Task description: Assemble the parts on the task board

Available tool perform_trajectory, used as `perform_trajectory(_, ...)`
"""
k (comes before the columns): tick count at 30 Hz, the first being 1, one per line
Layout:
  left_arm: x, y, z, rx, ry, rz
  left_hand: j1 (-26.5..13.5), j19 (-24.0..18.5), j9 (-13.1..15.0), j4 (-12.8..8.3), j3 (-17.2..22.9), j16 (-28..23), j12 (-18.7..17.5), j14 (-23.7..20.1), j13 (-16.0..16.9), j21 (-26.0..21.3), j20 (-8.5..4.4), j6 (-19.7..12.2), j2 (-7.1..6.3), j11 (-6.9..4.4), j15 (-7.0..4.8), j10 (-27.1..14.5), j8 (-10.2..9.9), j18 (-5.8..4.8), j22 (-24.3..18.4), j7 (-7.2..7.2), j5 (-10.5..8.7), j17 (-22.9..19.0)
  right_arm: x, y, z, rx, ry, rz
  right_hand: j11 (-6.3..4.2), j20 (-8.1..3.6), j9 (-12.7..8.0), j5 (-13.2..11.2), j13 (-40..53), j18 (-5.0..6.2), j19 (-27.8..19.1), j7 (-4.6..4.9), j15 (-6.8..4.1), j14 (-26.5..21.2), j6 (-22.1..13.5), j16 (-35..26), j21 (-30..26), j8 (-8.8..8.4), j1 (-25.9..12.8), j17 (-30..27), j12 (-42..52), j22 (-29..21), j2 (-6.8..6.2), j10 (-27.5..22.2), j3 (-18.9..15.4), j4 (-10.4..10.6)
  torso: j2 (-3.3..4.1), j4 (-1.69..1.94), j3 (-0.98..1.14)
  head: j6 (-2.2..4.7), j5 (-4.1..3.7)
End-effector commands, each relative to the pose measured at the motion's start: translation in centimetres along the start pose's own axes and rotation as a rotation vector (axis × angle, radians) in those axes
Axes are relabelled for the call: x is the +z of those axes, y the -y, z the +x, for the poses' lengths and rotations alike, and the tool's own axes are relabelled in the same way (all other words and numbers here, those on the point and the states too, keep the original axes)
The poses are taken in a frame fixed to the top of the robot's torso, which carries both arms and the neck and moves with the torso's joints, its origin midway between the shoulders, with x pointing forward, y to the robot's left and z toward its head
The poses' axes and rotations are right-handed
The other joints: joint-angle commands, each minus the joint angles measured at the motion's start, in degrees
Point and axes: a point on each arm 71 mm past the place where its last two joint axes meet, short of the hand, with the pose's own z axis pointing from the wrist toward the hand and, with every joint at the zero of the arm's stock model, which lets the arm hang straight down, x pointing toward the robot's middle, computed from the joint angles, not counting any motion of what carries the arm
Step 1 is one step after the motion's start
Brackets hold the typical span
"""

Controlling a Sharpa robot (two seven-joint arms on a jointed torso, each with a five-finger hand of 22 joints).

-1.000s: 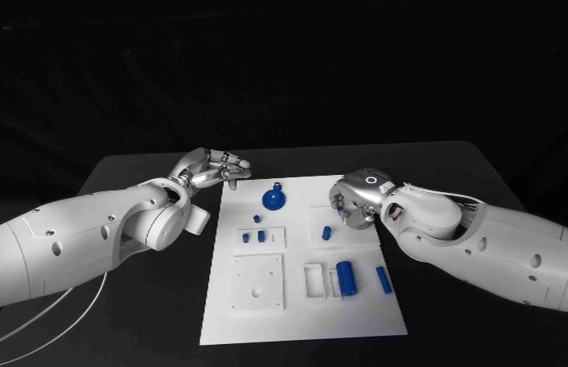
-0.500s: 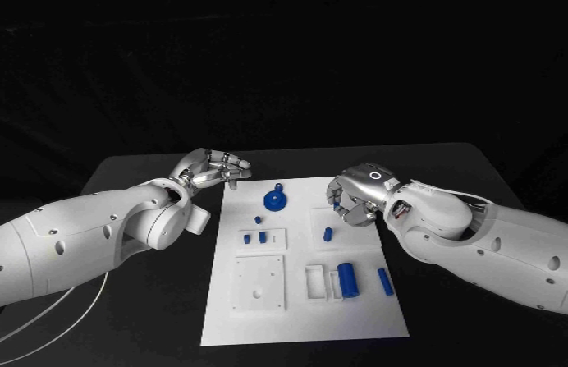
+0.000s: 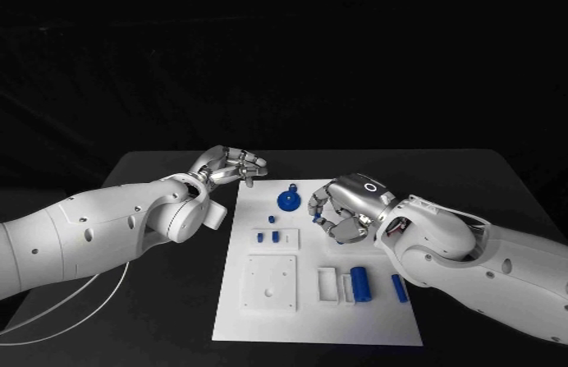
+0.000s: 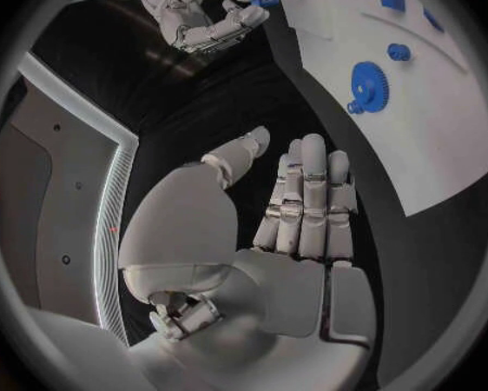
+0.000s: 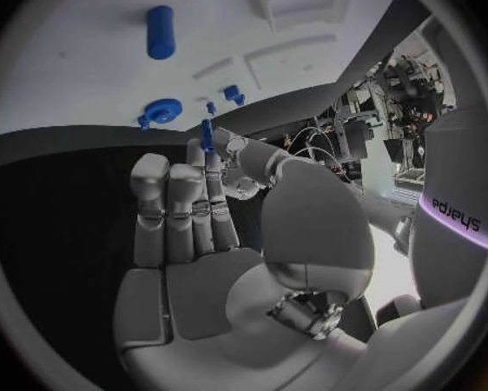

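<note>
Head view has the task board [image 3: 319, 301] lying flat in the middle of the black worktop [image 3: 154, 170], with both arms coming in from the left and right. The right hand [image 3: 337, 213] hangs over the upper part of the board, and a small blue peg [image 3: 318, 216] shows at its fingertips. The right wrist view makes that clearer: the peg [image 5: 206, 135] is pinched between thumb and a fingertip, with the other fingers [image 5: 179, 208] straight and side by side.

The left hand [image 3: 231, 167] sits off the board's far left corner over bare worktop. From the head view I can't tell much, but the left wrist view shows its fingers [image 4: 309, 200] stretched out, close together and holding nothing.

On the board: a blue gear [image 3: 289, 199] near the top, two little blue pegs [image 3: 267, 237] standing in a small raised plate, and a blue cylinder [image 3: 361, 284] lying beside the white brackets lower down.

Only readable writing is "sharpa" on the large white part by the purple light in the right wrist view, upside down.
</note>
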Motion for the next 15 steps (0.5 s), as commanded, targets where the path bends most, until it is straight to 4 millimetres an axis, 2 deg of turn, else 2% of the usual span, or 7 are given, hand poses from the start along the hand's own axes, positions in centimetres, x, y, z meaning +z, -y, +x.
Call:
perform_trajectory(1, 0.1, 0.3, 0.2, -0.013, 0.007, 0.021, 0.12, -0.36, 0.04, -0.29, 0.09, -0.20, -0.11, -0.11, 0.09, -0.20, -1.90, -0.48, 0.63, 0.05, 0.21, -0.48, 0.22, -0.57, -0.02, -0.01, 0.32, 0.11, 0.4, -1.2, 0.3, 0.034, 0.013, -0.046, 0.37, -0.37, 0.07, 0.01, -0.03, 4.89, -0.07, 0.00, -0.35, -0.02, 0.13, 0.07, 0.13, 0.11, 0.40, -0.10, 0.17, 0.77, 0.07, 2.50, 0.09, 0.21, -0.01, -0.04, -0.05, -0.54, 1.34)
perform_trajectory(3, 0.1, 0.3, 0.3, -0.013, 0.009, 0.021, 0.12, -0.35, 0.04, -0.29, 0.09, -0.21, -0.10, -0.10, 0.09, -0.20, -1.90, -0.49, 0.64, 0.05, 0.21, -0.47, 0.22, -0.57, -0.02, 0.00, 0.33, 0.11, 0.6, -1.7, 0.7, 0.032, 0.001, -0.058, 0.38, -0.39, 0.07, 0.01, -0.02, 4.89, -0.06, 0.01, -0.34, -0.02, 0.10, 0.05, 0.12, 0.10, 0.42, -0.12, 0.13, 0.77, 0.10, 2.48, 0.07, 0.20, 0.01, 0.00, -0.06, -0.81, 1.84)
perform_trajectory(5, 0.1, 0.3, 0.3, -0.013, 0.011, 0.021, 0.11, -0.34, 0.04, -0.29, 0.09, -0.22, -0.10, -0.09, 0.09, -0.21, -1.90, -0.49, 0.64, 0.05, 0.21, -0.47, 0.22, -0.57, -0.01, 0.00, 0.33, 0.12, 0.7, -2.2, 1.3, 0.031, -0.017, -0.070, 0.38, -0.41, 0.07, 0.01, -0.01, 4.89, -0.05, 0.01, -0.34, -0.01, 0.08, 0.04, 0.12, 0.09, 0.43, -0.13, 0.11, 0.76, 0.13, 2.47, 0.04, 0.19, 0.04, 0.03, -0.06, -1.40, 2.86)
perform_trajectory(7, 0.2, 0.3, 0.3, -0.015, 0.012, 0.021, 0.11, -0.34, 0.04, -0.30, 0.08, -0.23, -0.10, -0.08, 0.09, -0.21, -1.91, -0.49, 0.64, 0.05, 0.21, -0.47, 0.23, -0.57, -0.01, 0.00, 0.33, 0.12, 0.9, -2.8, 1.8, 0.028, -0.029, -0.082, 0.39, -0.44, 0.07, -0.01, -0.01, 4.89, -0.03, 0.03, -0.33, 0.00, 0.04, 0.03, 0.11, 0.07, 0.45, -0.15, 0.06, 0.76, 0.17, 2.45, -0.01, 0.15, 0.06, 0.05, -0.06, -1.56, 3.22)
perform_trajectory(10, 0.2, 0.4, 0.5, -0.018, 0.011, 0.021, 0.10, -0.33, 0.04, -0.31, 0.08, -0.24, -0.09, -0.08, 0.10, -0.22, -1.91, -0.49, 0.63, 0.04, 0.20, -0.47, 0.23, -0.57, -0.01, 0.00, 0.33, 0.13, 1.1, -3.6, 2.8, 0.016, -0.053, -0.104, 0.41, -0.47, 0.08, -0.01, 0.01, 4.89, -0.02, 0.04, -0.32, 0.01, 0.00, 0.01, 0.10, 0.05, 0.48, -0.17, 0.00, 0.75, 0.22, 2.43, -0.07, 0.10, 0.05, 0.15, -0.09, -2.21, 4.53)
perform_trajectory(15, 0.3, 0.4, 0.7, -0.021, 0.007, 0.022, 0.10, -0.32, 0.04, -0.32, 0.08, -0.27, -0.08, -0.06, 0.10, -0.24, -1.91, -0.50, 0.63, 0.04, 0.20, -0.46, 0.24, -0.58, 0.00, 0.00, 0.33, 0.15, 1.2, -4.4, 4.1, -0.012, -0.101, -0.126, 0.42, -0.52, 0.09, 0.00, 0.03, 4.89, 0.01, 0.05, -0.30, 0.04, -0.04, -0.02, 0.10, 0.03, 0.52, -0.20, -0.08, 0.75, 0.31, 2.41, -0.18, -0.01, 0.05, 0.18, -0.14, -2.65, 5.34)
